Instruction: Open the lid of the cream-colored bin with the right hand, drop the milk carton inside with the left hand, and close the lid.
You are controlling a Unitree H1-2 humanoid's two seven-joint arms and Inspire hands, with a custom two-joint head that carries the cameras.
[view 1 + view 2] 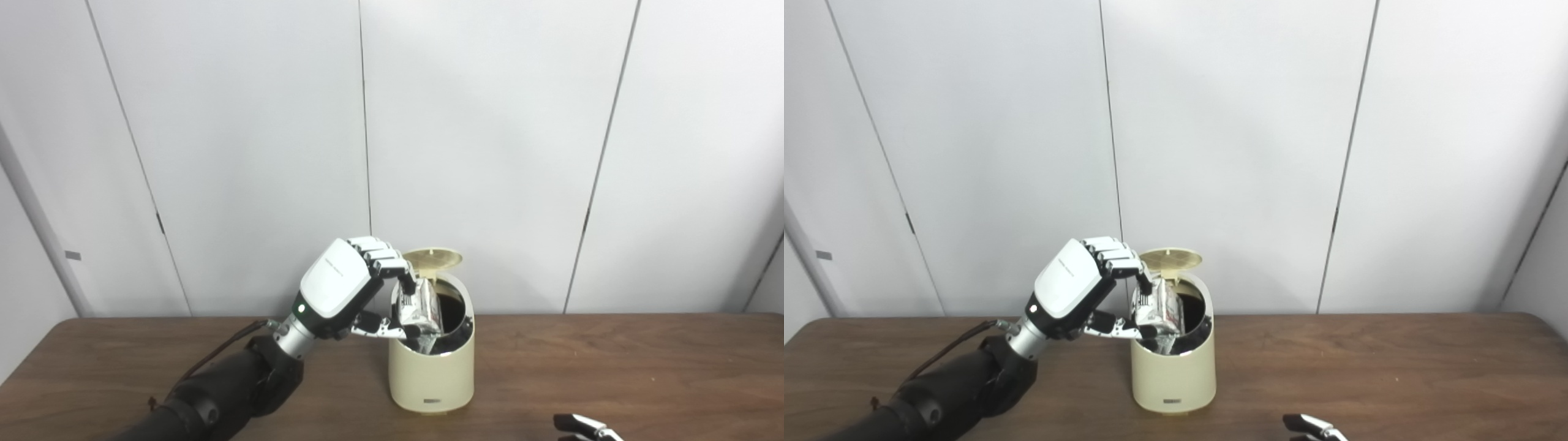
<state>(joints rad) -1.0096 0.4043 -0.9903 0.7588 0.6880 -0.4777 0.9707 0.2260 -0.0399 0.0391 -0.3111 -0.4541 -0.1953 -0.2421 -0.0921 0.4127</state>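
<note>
Right hand (585, 425) fingertips only, bottom edge; state unclear. Centre frame: left hand (343, 294) pinches milk carton (418, 309) over open cream-colored bin (432, 367), lid (432, 258) up. Carton likely light, crushable; hold sides gently.

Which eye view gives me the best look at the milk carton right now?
Left eye view: the milk carton appears slightly larger, tilted over the bin's opening in the left hand. The right eye view shows the same, smaller.

robot hand (1078, 288) holding milk carton (1156, 309), open bin (1173, 367)
</note>
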